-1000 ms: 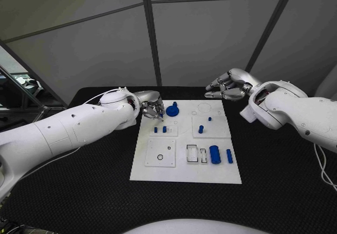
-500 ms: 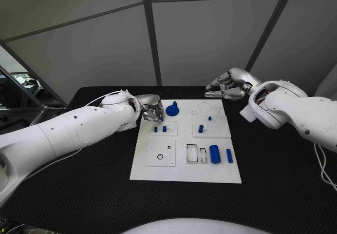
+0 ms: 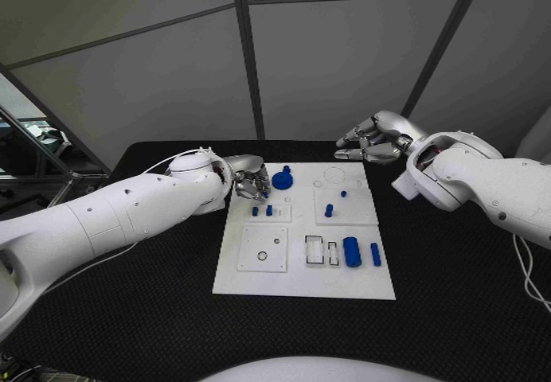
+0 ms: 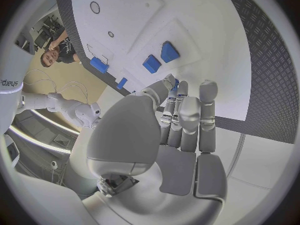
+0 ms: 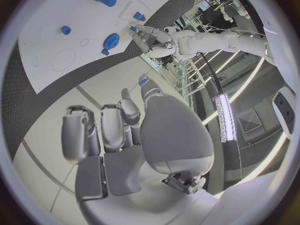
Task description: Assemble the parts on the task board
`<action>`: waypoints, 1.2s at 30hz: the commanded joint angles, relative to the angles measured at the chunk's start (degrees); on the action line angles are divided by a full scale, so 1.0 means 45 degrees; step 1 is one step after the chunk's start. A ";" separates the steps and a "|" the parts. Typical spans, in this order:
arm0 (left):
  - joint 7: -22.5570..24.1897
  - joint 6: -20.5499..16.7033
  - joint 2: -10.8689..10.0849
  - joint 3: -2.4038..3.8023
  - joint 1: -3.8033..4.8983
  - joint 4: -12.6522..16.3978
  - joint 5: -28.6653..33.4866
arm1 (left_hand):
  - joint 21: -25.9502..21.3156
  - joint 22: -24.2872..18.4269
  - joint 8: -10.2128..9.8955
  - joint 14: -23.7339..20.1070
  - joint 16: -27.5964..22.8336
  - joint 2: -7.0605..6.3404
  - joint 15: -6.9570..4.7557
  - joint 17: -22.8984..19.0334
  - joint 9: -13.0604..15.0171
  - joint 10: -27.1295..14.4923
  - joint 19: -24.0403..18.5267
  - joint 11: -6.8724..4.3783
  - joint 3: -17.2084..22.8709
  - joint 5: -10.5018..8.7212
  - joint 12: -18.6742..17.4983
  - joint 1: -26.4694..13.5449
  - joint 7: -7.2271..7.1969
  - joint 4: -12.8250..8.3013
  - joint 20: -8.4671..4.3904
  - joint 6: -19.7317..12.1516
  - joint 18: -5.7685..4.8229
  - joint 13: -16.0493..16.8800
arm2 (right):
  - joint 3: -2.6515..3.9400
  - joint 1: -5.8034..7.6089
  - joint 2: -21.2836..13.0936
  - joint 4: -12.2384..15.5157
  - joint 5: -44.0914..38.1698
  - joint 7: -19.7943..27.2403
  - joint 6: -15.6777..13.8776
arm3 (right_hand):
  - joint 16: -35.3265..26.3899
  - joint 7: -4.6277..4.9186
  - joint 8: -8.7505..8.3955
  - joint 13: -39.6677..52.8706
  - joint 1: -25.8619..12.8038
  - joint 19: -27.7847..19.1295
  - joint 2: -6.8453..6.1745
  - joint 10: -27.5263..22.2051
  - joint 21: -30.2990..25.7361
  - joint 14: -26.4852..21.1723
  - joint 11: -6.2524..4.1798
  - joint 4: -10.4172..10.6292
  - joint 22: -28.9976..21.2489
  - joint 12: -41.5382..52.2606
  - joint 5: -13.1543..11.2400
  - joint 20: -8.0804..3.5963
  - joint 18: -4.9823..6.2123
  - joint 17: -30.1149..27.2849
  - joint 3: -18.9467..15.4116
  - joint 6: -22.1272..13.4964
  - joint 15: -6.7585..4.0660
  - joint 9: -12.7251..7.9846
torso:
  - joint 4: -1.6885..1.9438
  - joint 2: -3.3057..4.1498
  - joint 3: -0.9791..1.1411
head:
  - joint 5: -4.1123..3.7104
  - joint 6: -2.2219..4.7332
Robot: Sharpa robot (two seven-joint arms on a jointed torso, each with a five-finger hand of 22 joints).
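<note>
On the black table (image 3: 138,302) lies one white task board (image 3: 301,282), and eight blue parts show on it from the head camera. At the far left end sits one round gear with a stem (image 3: 281,180); just in front of it two short pegs (image 3: 262,211) stand side by side on a raised oblong plate; toward the right, one small stud (image 3: 342,193) and one upright peg (image 3: 329,211) sit on a second plate; on the near right, one thick cylinder (image 3: 350,251) lies beside one thin pin (image 3: 376,255). The left hand (image 3: 248,185) sits at the board's far left corner, just beside the gear, its fingers close together and pointing down, with a small blue part (image 4: 176,83) at the fingertips; I cannot tell whether it is held. The right hand (image 3: 373,143) hovers beyond the board's far edge, fingers curled in with nothing in them.
</note>
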 commanded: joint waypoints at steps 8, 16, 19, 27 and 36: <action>-0.0143 0.0098 0.0151 -0.0007 -0.0013 -0.0190 0.0032 | -0.0057 0.0003 -0.0032 0.0020 0.0008 0.0000 0.0008 -0.0026 -0.0004 0.0037 -0.0031 0.0046 0.0076 -0.0073 -0.0089 -0.0098 -0.0003 -0.0017 0.0018 -0.0001 -0.0431 -0.0020 | 0.0007 0.0023 0.0018 0.0014 0.0014 0.0137 0.0053 | -0.0022 0.0031 -0.0050 0.0015 -0.0057 -0.0044 0.0012 -0.0012 -0.0013 0.0245 0.0004 0.0044 0.0786 -0.0005 0.0031 -0.0031 0.0126 0.0017 -0.0015 -0.0078 -0.0043 0.0015 | -0.0004 0.0000 -0.0002 | -0.0032 -0.0003; -0.0196 0.0272 0.0218 -0.0006 -0.0013 -0.0293 0.0032 | -0.0086 -0.0015 -0.0038 0.0009 -0.0003 0.0003 0.0010 -0.0049 -0.0014 0.0026 -0.0053 0.0053 0.0100 -0.0074 -0.0097 -0.0075 0.0008 -0.0035 0.0019 -0.0014 -0.0424 -0.0025 | 0.0007 0.0023 0.0013 0.0023 0.0014 0.0134 0.0061 | -0.0022 0.0031 -0.0050 0.0015 -0.0057 -0.0044 0.0012 -0.0012 -0.0013 0.0245 0.0004 0.0044 0.0786 -0.0005 0.0031 -0.0031 0.0126 0.0017 -0.0015 -0.0078 -0.0043 0.0015 | -0.0002 -0.0001 0.0001 | -0.0028 -0.0023; -0.0229 0.0343 0.0238 -0.0006 -0.0013 -0.0341 0.0032 | -0.0127 -0.0044 -0.0042 -0.0002 -0.0019 0.0000 0.0012 -0.0072 -0.0018 0.0020 -0.0082 0.0058 0.0104 -0.0077 -0.0102 -0.0075 0.0012 -0.0038 0.0020 -0.0022 -0.0415 -0.0027 | 0.0007 0.0023 0.0010 0.0029 0.0014 0.0129 0.0063 | -0.0022 0.0031 -0.0050 0.0015 -0.0057 -0.0044 0.0012 -0.0012 -0.0013 0.0245 0.0004 0.0044 0.0786 -0.0005 0.0031 -0.0031 0.0126 0.0017 -0.0015 -0.0078 -0.0043 0.0015 | -0.0004 0.0002 0.0002 | -0.0029 -0.0016; -0.0274 0.0385 0.0253 -0.0006 -0.0013 -0.0381 0.0032 | -0.0174 -0.0029 -0.0126 -0.0053 0.0008 -0.0317 0.0083 -0.0126 -0.0311 -0.0091 -0.0116 0.0117 0.0088 -0.0103 -0.0180 -0.0283 0.0082 -0.0026 0.0074 -0.0904 -0.0419 -0.0067 | 0.0007 0.0023 -0.0003 0.0018 0.0014 0.0117 0.0066 | -0.0076 0.0029 -0.0046 -0.0054 -0.0059 -0.0080 0.0027 -0.0048 -0.0073 0.0236 0.0003 0.0043 0.0713 -0.0061 0.0031 -0.0033 0.0143 -0.0044 -0.0015 -0.0068 -0.0046 0.0024 | 0.0006 -0.0006 0.0001 | -0.0044 -0.0025; -0.0305 0.0235 0.0220 -0.0007 -0.0013 -0.0383 0.0034 | -0.0274 -0.0051 -0.0115 -0.0061 0.0073 -0.0794 0.0070 -0.0197 -0.0865 -0.0227 -0.0081 0.0110 0.0044 -0.0122 -0.0258 -0.0541 -0.0181 0.0093 0.0083 -0.2488 -0.0412 -0.0098 | 0.0006 0.0023 -0.0013 0.0002 0.0014 0.0114 0.0069 | -0.0110 0.0031 -0.0049 -0.0193 -0.0058 -0.0091 0.0020 -0.0135 -0.0090 0.0226 0.0004 0.0040 0.0690 -0.0203 0.0030 -0.0033 0.0149 -0.0090 -0.0018 -0.0075 -0.0046 0.0023 | 0.0000 -0.0009 0.0000 | -0.0041 -0.0029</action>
